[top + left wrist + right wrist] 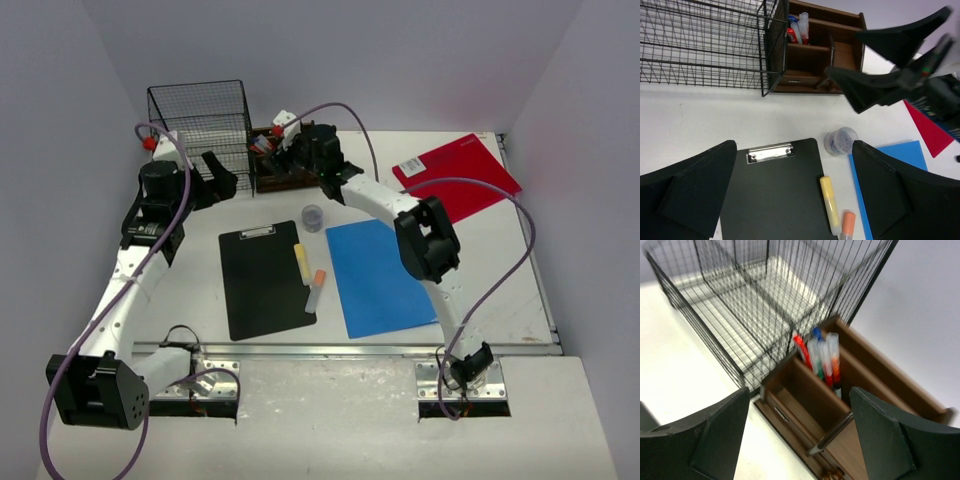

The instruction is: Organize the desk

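Note:
The white desk (500, 260) carries a black clipboard (265, 278) (772, 195). A yellow highlighter (302, 262) (830, 204) and an orange-capped marker (317, 290) (847, 225) lie at the clipboard's right edge. My right gripper (300, 150) (800, 405) hangs open over the brown wooden organizer (275, 175) (805, 390), with nothing between its fingers. A dark, slim divider edge runs along the compartment below it. My left gripper (215, 180) (792, 165) is open and empty, above the desk in front of the wire basket (203, 125).
Several markers (822, 357) stand in the organizer's back slot. A small clear cup (312, 216) (841, 141) sits between the clipboard and a blue folder (380, 277). A red folder (457, 175) lies at the back right. The basket (755, 295) stands directly left of the organizer.

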Controlling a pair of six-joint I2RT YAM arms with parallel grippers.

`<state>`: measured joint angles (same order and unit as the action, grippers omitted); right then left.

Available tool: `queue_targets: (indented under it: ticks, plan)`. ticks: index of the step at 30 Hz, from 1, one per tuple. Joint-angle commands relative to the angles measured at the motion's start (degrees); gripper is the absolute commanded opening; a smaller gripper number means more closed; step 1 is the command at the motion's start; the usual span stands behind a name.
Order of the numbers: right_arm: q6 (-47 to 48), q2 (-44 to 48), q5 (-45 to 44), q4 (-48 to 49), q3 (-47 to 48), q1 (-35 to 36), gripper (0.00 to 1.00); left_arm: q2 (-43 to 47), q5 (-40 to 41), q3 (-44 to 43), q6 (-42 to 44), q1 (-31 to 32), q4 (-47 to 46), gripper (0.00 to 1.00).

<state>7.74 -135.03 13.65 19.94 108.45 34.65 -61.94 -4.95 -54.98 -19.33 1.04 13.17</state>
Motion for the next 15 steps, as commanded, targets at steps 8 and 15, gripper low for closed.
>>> queue_targets:
  ticks: [8, 15]
  plan:
    - [-2.6, 34.8, 1.0, -11.8, -25.1, -3.3, 0.83, 4.9, -1.6, 7.7, 9.4, 12.7, -3.0, 0.8]
    - [-10.5, 48.2, -1.4, -22.6, -42.6, -10.3, 0.85, -1.1, 2.2, 11.2, 1.6, 26.0, -0.2, 0.77]
